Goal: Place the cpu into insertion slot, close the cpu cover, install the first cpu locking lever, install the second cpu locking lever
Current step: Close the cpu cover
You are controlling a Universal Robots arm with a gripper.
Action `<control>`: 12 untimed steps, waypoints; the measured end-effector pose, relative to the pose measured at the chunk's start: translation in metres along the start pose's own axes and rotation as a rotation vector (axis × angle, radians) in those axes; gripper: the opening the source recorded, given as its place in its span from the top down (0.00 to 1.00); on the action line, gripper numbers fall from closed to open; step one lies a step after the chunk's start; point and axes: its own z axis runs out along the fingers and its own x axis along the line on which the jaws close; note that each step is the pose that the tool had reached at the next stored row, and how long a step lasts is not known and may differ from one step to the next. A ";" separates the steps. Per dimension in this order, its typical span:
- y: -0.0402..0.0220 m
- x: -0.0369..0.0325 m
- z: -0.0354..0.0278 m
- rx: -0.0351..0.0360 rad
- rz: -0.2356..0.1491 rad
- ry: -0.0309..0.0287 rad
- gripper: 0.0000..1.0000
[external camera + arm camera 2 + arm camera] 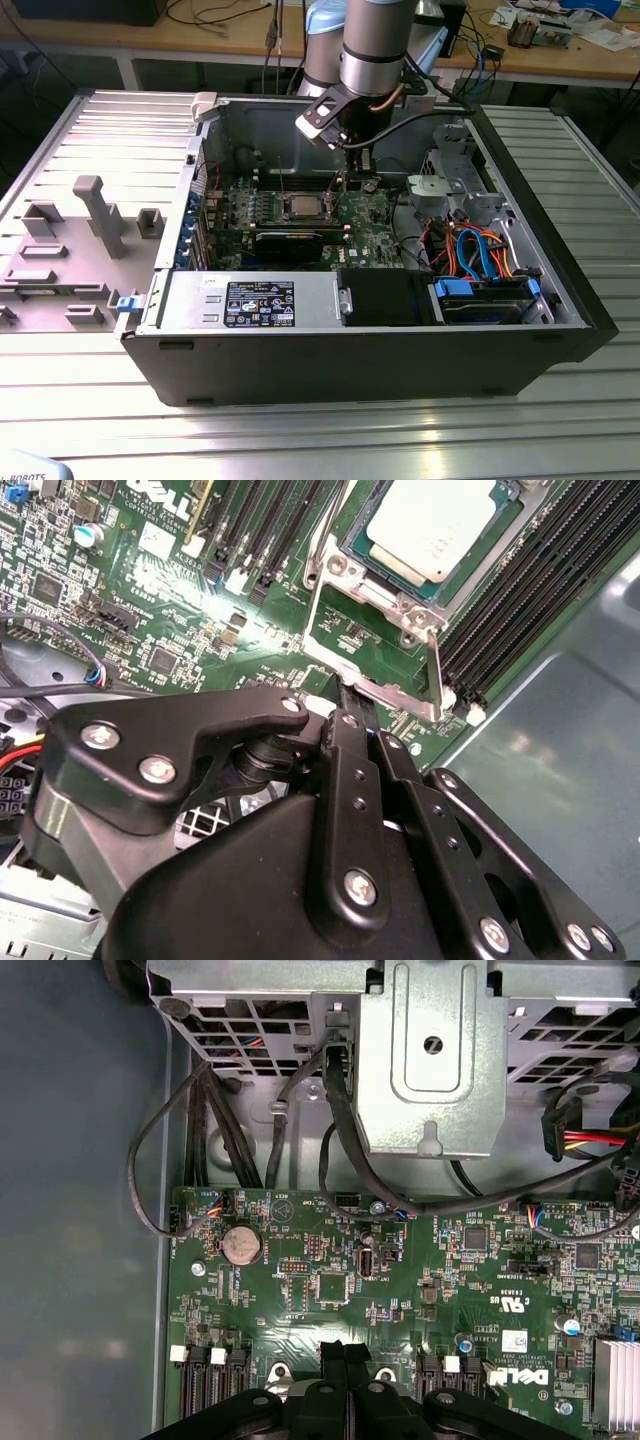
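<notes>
Right now the gripper (pixel 345 692) hangs low inside the computer case (pixel 560 330), fingers pressed together, tips touching the edge of the raised cpu cover (pixel 385 692). Just beside it, the cpu (pixel 430 525) lies flat in the insertion slot (pixel 392 580) on the green motherboard (pixel 180 620).

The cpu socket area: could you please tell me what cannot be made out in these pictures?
1. Second wrist view: the cpu is cut off by the picture's edge.
2. Second wrist view: the gripper hides the spot where it touches the cpu cover.
3. Exterior view: the insertion slot is too small to read any marking on the cpu.
</notes>
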 end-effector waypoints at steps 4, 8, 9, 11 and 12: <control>-0.0010 0.0000 0.0000 0.0000 0.000 0.0000 0.89; -0.0018 0.0001 0.0000 0.0000 0.000 0.0000 0.89; -0.0021 0.0001 0.0000 0.0000 0.000 0.0000 0.89; -0.0025 0.0001 0.0000 0.0000 0.000 0.0000 0.89; -0.0031 0.0001 -0.0001 0.0001 0.000 0.0000 0.89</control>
